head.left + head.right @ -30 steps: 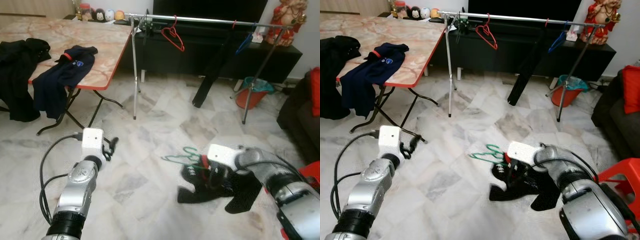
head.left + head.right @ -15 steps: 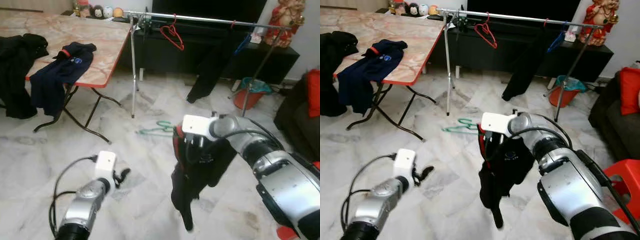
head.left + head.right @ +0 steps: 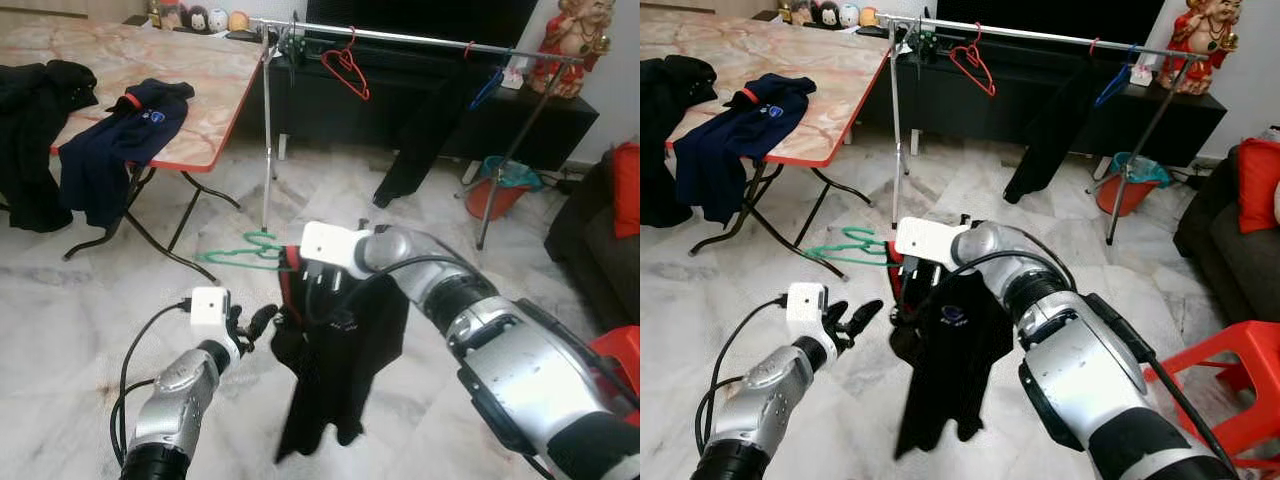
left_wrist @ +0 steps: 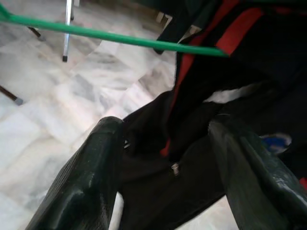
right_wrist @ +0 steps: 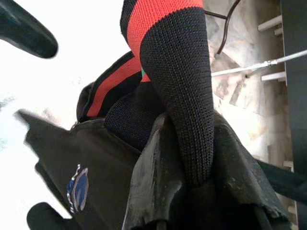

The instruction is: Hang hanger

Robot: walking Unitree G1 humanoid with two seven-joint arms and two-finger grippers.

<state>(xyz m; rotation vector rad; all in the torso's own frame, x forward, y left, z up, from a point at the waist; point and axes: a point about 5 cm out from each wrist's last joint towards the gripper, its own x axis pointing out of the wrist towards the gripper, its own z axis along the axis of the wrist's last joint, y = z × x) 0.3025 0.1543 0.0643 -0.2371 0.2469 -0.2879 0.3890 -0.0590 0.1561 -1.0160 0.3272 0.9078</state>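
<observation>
A black shirt (image 3: 335,370) with a red-striped collar hangs from my right gripper, a green hanger (image 3: 240,252) sticking out at the collar, held up over the marble floor. My right gripper (image 3: 312,293) is shut on the shirt's collar (image 5: 184,96) at the hanger's neck. The green hanger's hook points toward the table side. My left gripper (image 3: 256,319) is open just beside the shirt's left edge; its fingers (image 4: 81,187) frame the black cloth, with the green hanger bar (image 4: 120,37) above. The clothes rail (image 3: 420,40) stands at the back, carrying a red hanger (image 3: 345,70) and a blue hanger (image 3: 487,87).
A folding table (image 3: 215,110) with dark clothes draped over it stands at the left. Black trousers (image 3: 420,140) hang from the rail. An orange bucket (image 3: 505,190) sits under the rail's right end; a red stool (image 3: 1230,360) and a dark sofa (image 3: 600,220) are on the right.
My right arm has lifted the shirt and green hanger off the floor and swung them left. My left gripper has moved to the shirt's side.
</observation>
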